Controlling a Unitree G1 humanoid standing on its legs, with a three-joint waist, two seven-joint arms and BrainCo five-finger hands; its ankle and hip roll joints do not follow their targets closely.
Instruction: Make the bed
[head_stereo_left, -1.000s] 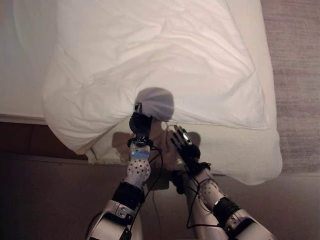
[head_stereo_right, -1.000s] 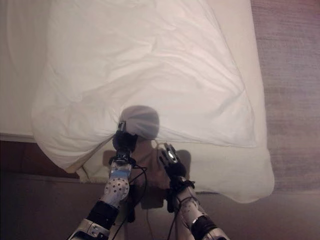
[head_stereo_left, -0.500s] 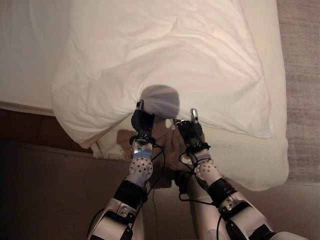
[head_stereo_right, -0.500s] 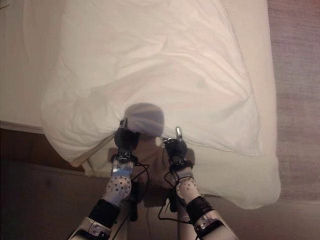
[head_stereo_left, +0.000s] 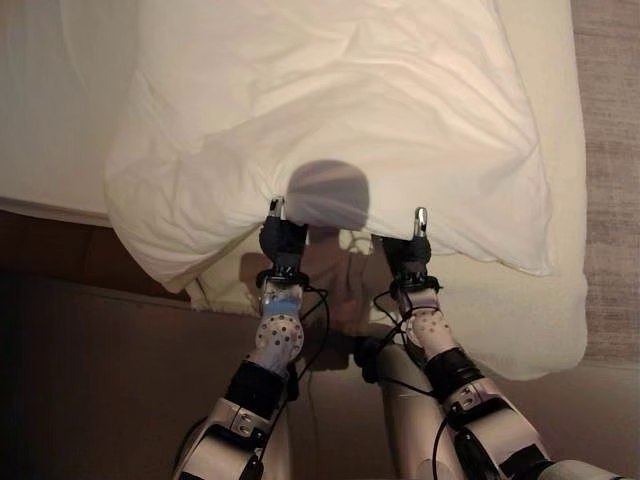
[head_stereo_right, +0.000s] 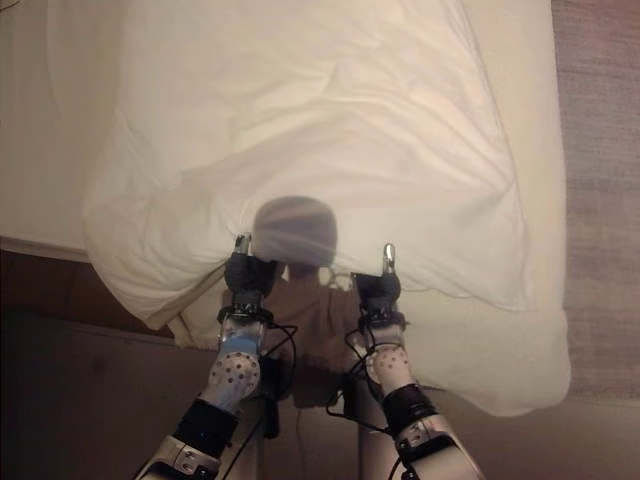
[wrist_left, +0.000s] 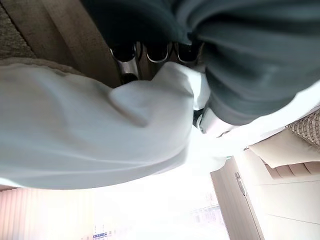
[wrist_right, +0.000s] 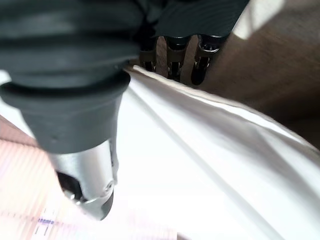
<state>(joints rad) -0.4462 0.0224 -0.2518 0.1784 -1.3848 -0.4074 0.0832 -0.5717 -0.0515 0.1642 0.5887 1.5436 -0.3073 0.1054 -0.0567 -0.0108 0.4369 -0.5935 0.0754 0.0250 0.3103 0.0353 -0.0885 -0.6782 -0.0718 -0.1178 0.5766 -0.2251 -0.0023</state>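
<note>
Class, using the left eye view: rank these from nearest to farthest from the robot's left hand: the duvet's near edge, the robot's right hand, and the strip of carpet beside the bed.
1. Duvet: its near edge lies bunched right at the left hand.
2. Right hand: farther along the same edge, toward the robot's right.
3. Carpet: beyond the bed's right side.

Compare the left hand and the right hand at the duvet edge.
The left hand has its fingers curled round a bunched fold of the white duvet; the right hand meets a flatter stretch of the hem, fingers under, thumb over. The left sits nearer the duvet's drooping corner, the right nearer its middle. Only the left holds the near edge.
</note>
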